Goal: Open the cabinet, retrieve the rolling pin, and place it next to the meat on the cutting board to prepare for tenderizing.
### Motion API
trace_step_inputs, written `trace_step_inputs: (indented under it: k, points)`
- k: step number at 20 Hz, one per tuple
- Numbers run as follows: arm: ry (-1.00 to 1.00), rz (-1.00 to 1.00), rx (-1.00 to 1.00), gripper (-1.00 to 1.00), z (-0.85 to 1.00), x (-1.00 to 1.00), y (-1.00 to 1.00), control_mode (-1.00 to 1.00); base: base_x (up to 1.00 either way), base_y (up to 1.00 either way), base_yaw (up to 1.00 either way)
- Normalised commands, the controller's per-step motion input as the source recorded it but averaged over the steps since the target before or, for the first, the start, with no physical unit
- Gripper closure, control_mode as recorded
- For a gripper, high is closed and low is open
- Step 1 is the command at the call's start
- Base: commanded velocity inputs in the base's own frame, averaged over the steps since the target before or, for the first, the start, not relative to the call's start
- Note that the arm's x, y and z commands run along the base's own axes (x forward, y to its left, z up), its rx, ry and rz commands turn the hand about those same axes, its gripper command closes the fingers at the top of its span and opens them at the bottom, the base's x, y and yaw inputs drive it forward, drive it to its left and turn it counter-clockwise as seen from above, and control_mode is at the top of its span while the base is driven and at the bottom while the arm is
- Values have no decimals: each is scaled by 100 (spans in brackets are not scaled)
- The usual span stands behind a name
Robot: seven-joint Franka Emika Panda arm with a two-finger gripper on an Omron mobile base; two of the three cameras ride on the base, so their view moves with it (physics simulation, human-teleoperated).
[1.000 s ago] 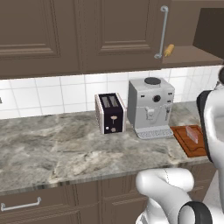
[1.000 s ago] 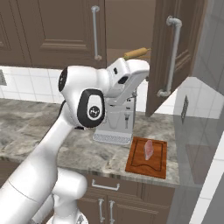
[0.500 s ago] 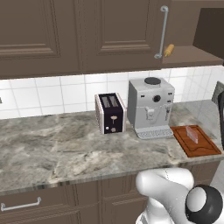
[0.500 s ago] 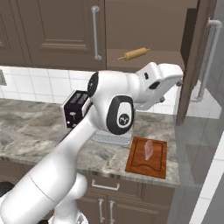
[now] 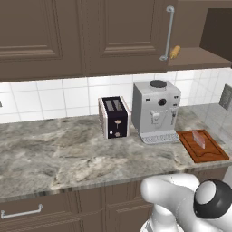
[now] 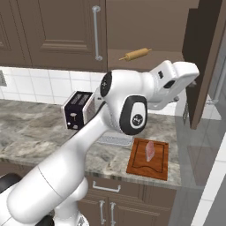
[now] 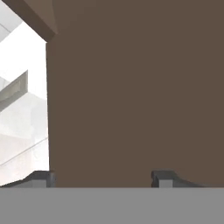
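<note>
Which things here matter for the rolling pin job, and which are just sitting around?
Part of the job:
- cabinet, right door swung open
- rolling pin, lying on the cabinet shelf
- meat, on the board
- cutting board, on the counter
- end effector, fingers apart, facing the door

Just lying about:
- toaster
- coffee machine

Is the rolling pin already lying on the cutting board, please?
No, the rolling pin lies on the cabinet shelf, above the cutting board.
</note>
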Motion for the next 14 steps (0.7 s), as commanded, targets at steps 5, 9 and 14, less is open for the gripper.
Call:
trace_step_inputs:
  k: [5, 9, 14]
  points:
    - [0, 0, 0, -100, 0, -5, 22, -100, 0, 0, 0]
    - [-4, 0, 0, -100, 0, 0, 60, -100, 0, 0, 0]
    - [-6, 0, 1, -100, 0, 0, 61, -100, 0, 0, 0]
